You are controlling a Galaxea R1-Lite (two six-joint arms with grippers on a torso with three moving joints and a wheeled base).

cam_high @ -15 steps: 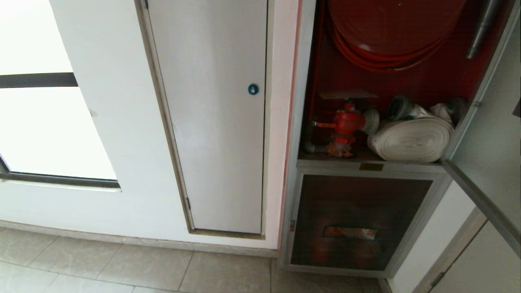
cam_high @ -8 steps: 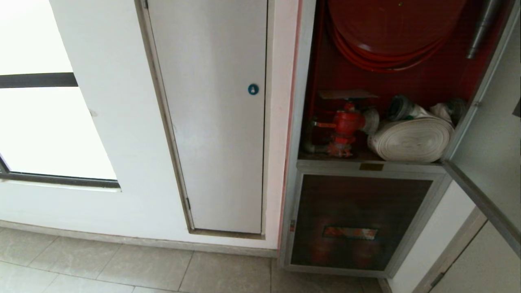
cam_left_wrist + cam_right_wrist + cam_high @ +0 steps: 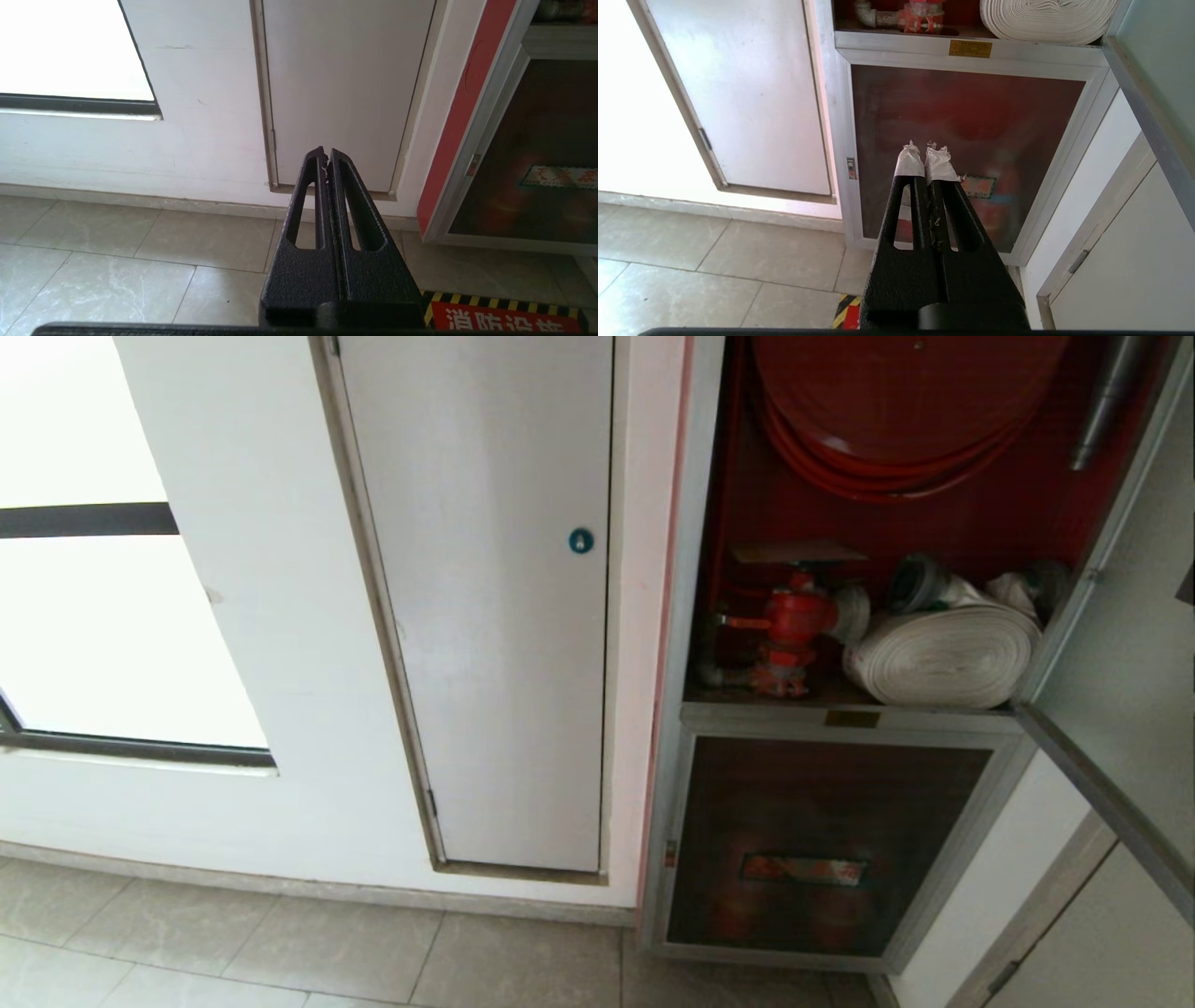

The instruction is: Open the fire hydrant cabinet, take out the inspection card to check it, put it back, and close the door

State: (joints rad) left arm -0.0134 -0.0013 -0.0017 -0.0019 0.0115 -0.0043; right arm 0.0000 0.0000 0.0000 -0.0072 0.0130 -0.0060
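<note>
**Cabinet open, both grippers pressed together and empty**

Ahead of both grippers stands the fire hydrant cabinet (image 3: pixel 695 569), with its red inside showing. Its one big door (image 3: pixel 1111 644) is swung out to the robot's right, and the door's silver bottom edge runs past the right gripper's side.

The left gripper (image 3: pixel 326 156) has its two black jaws pressed together with nothing between them. It hangs low over the floor tiles (image 3: pixel 117 261). Past its tips is one plain white door (image 3: pixel 345 84), and the cabinet frame stands off to one side of the jaws.

The right gripper (image 3: pixel 924 151) has its two jaws pressed together too, and holds nothing. Each tip has a bit of white tape on it, two bits in all. Straight past the tips is one smaller dark panel (image 3: pixel 971 140) with a red label. Above that panel, farther from the jaws, sit one red valve (image 3: pixel 920 11) and one white rolled hose (image 3: pixel 1045 18).

Up higher in the head view hangs one red hose reel (image 3: pixel 896 401). The white door there has one round blue lock (image 3: pixel 581 540).

The inspection card can be seen in the head view, lying flat on top of the red valve.
</note>
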